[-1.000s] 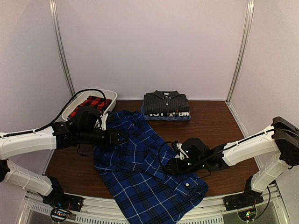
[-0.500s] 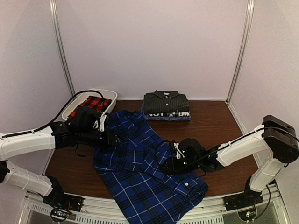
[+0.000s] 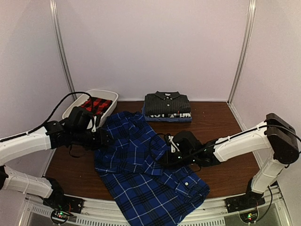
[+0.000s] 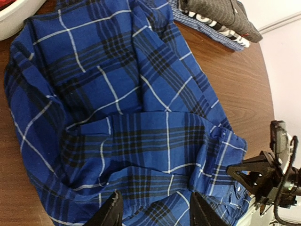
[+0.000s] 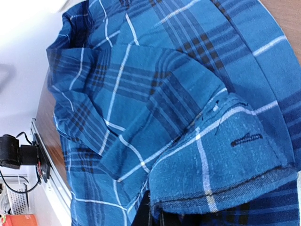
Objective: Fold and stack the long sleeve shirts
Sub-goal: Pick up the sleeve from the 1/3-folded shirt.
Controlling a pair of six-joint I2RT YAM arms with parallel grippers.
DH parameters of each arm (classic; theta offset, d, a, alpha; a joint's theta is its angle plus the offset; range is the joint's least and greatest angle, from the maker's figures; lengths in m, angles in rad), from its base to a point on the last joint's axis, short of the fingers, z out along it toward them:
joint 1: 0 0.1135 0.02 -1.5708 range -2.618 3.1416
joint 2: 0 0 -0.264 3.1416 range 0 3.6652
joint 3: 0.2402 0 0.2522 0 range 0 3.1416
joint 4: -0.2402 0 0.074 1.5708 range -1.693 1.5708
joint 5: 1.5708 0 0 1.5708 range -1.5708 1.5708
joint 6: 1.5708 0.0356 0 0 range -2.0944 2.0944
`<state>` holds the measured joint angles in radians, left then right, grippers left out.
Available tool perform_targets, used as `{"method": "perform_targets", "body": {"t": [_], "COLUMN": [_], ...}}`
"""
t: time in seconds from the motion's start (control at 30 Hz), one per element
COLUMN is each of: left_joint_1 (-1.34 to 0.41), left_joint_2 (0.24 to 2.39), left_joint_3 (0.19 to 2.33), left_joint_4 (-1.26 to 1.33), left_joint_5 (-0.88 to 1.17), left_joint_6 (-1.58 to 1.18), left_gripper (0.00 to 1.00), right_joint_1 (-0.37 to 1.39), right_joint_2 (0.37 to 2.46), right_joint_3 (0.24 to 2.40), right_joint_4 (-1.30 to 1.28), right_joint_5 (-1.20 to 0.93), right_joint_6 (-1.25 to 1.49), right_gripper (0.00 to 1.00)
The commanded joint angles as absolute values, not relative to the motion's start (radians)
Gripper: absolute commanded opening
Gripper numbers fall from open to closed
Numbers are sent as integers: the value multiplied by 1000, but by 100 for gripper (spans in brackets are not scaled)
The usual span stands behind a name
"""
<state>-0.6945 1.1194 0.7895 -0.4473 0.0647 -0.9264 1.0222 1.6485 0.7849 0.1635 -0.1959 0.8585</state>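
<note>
The blue-and-black plaid shirt (image 3: 141, 174) lies spread out on the table, front hem toward the near edge. My right gripper (image 3: 164, 158) is over its right half, shut on a buttoned cuff (image 5: 225, 160) of the sleeve, which folds over the jaws in the right wrist view. My left gripper (image 3: 103, 137) hovers at the shirt's left edge, open, with only plaid cloth (image 4: 141, 122) below its fingertips (image 4: 113, 212). A dark charcoal striped shirt (image 3: 167, 104) tops a folded stack at the back. A red-and-black plaid shirt (image 3: 96, 104) lies in the tub.
The white plastic tub (image 3: 109, 97) stands at the back left, close behind my left arm. Bare brown table (image 3: 221, 122) shows to the right of the stack and the shirt. Walls close in on three sides.
My right gripper has shut on the cuff and shifted slightly left with it. My left gripper has drawn back leftward, from over the shirt to its left edge.
</note>
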Motion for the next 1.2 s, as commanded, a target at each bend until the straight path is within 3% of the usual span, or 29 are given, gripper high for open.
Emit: {"method": "perform_targets", "body": {"t": [0.0, 0.13, 0.33, 0.47, 0.73, 0.9, 1.17], "left_joint_1": [-648, -643, -638, -624, -591, -543, -486], "left_joint_2": [1104, 1118, 1155, 1181, 1197, 1203, 1252], "left_joint_3": [780, 793, 809, 823, 816, 808, 847], "left_joint_4": [-494, -493, -488, -506, -509, -513, -531], "left_joint_5": [20, 23, 42, 40, 53, 66, 66], "left_joint_6": [-905, -873, -826, -811, -791, -768, -702], "left_gripper": [49, 49, 49, 50, 50, 50, 50], "right_joint_1": [1032, 1032, 1034, 1035, 1036, 1049, 1051], "right_joint_2": [1608, 1571, 1551, 1576, 1643, 1620, 1626], "right_joint_3": [857, 813, 764, 742, 707, 643, 786], "right_joint_4": [43, 27, 34, 57, 124, 172, 58], "right_joint_5": [-129, -116, -113, -119, -135, -145, -97], "right_joint_6": [804, 810, 836, 850, 894, 930, 865], "right_gripper": [6, 24, 15, 29, 40, 41, 39]}}
